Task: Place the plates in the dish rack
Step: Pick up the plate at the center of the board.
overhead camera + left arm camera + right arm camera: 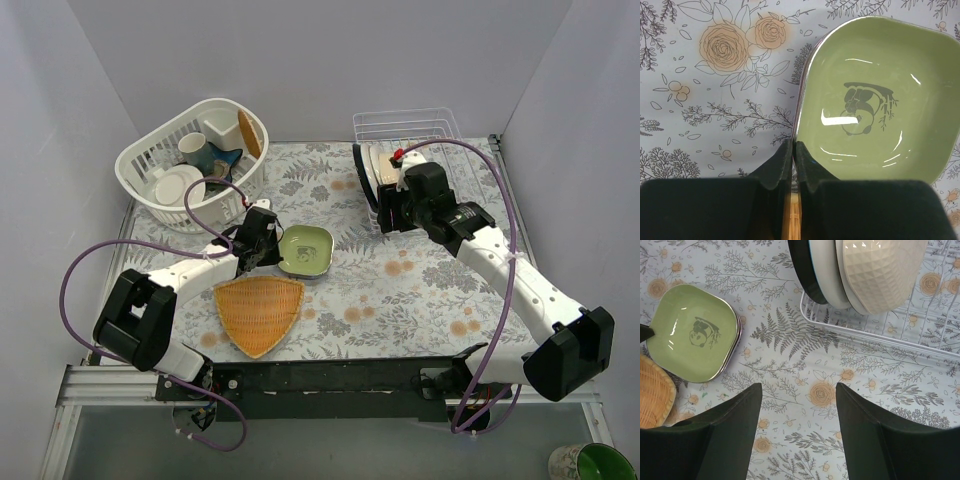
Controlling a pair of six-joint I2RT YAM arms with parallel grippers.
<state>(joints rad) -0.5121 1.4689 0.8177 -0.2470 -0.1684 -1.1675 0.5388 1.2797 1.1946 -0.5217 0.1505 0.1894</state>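
Currently the pale green dish (305,250), lying stacked on another dish well apart from the dish rack (405,125), is pinched only at its rim by the closed left gripper (792,146), the right gripper (799,392) being held wide and empty, so a slip or swing is risked once the glossy dish is lifted.

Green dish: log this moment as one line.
left gripper shut on green dish rim | right gripper open, empty, near rack | rack holds three plates

Glossy green dish (880,100), woven orange tray (258,312), white wire rack (420,125), cream dish (885,275) perhaps matt
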